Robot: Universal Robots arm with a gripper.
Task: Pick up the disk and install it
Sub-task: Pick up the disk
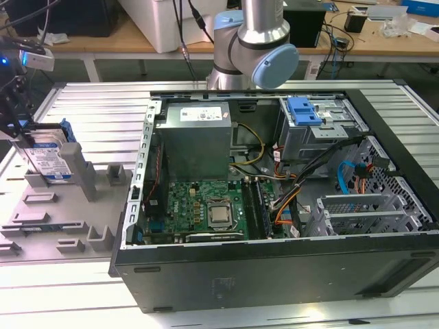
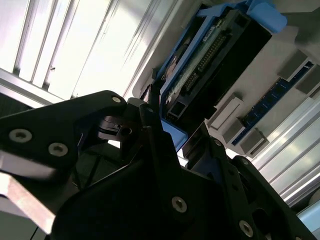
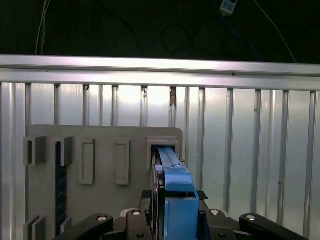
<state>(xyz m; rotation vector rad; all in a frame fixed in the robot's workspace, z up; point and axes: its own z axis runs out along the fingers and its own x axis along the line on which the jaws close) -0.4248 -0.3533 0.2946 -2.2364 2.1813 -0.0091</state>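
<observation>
In the grey fixture [image 1: 75, 205], the end effector [image 3: 176, 216] clamps the upright blue-framed disk [image 1: 49, 159].

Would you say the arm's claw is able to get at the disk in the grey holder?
Probably yes: the claw sits right at the disk, which stands upright in the grey holder with nothing between them.

The disk [image 1: 49, 156] beside the computer case [image 1: 274, 267]
It stands upright in a holder plate [image 1: 68, 205] on the tabletop [image 1: 96, 110], at the exterior view's left of the case.
</observation>
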